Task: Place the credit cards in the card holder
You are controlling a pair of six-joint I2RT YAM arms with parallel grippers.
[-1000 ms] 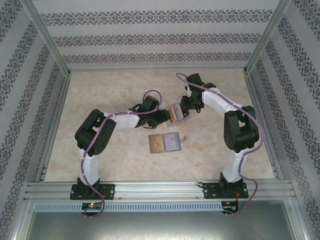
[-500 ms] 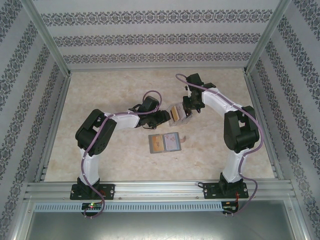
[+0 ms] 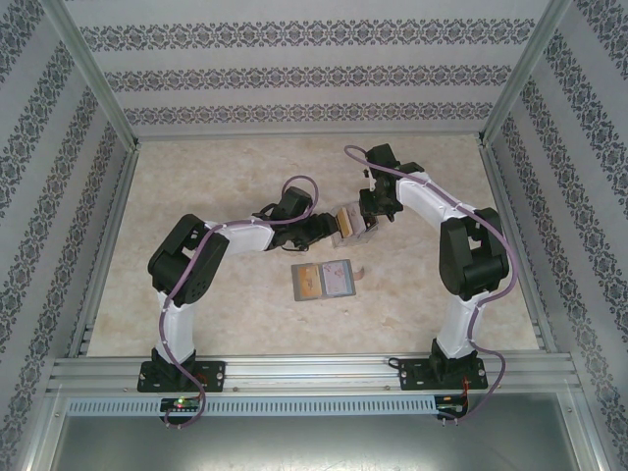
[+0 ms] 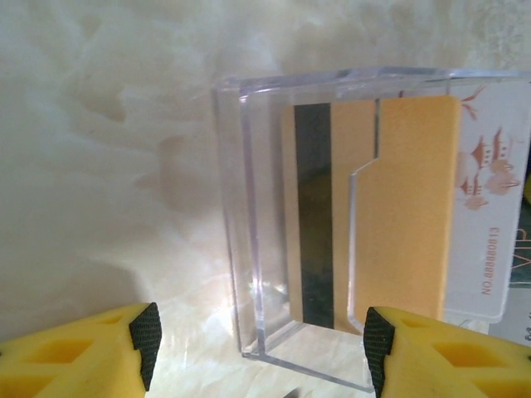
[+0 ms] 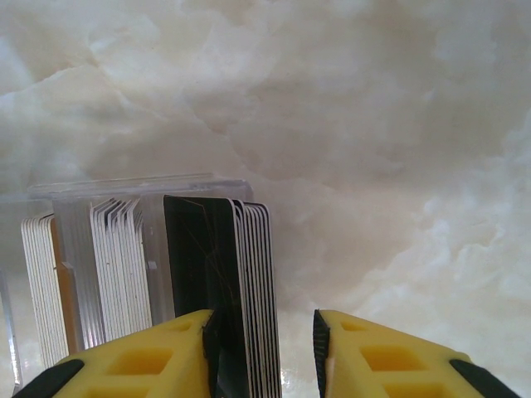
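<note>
My left hand [image 4: 261,340], spread apart, brackets one wall of the clear box [image 4: 249,207], seemingly to steady it, while my right hand [image 5: 264,340], also apart, straddles the upright credit cards [image 5: 249,274] for a pick. The open card holder [image 3: 298,280] lies on the surface [image 3: 226,314] at six o'clock from the box.

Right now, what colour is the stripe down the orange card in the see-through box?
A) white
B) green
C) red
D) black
D: the orange card inside the clear plastic box has a black stripe running down its length.
</note>
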